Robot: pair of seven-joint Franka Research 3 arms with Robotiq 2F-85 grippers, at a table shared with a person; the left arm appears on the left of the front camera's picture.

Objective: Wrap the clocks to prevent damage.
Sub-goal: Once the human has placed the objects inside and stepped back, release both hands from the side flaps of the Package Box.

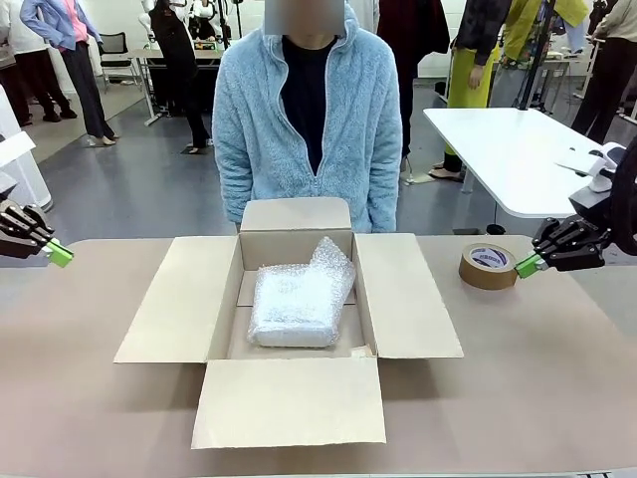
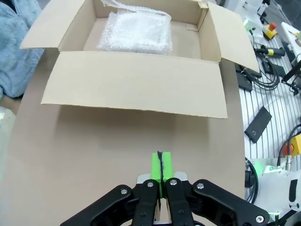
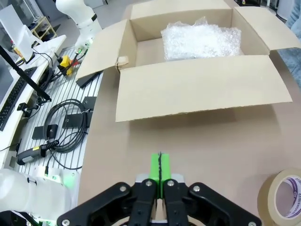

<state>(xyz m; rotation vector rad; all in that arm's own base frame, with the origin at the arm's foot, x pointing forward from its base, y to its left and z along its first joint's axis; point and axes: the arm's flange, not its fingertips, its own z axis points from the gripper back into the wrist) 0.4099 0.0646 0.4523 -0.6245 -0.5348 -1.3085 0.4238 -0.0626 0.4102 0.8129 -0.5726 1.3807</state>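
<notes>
Open brown cardboard box sits mid-worktop, all four flaps folded out flat. Clocks bundle, one pillow-like pack in whitish bubble wrap, lies inside the box on its floor, about the middle. A loose end of wrap sticks up at its far-right corner.

Left pincer hangs at the left edge of the worktop, well apart from the box. Its green pads are pressed together with nothing between them. Right pincer is on the right side, likewise fully closed and empty. Its tip is well above the worktop, clear of the brown tape roll. The tape roll lies flat on the worktop, right of the box's right flap and apart from it.

Person in a light blue fleece stands at the far side, right behind the far flap.

In each wrist view the closed pads point across bare worktop at a spread side flap, with the bundle in the box beyond. The right wrist view also catches the tape roll at its lower right corner.
</notes>
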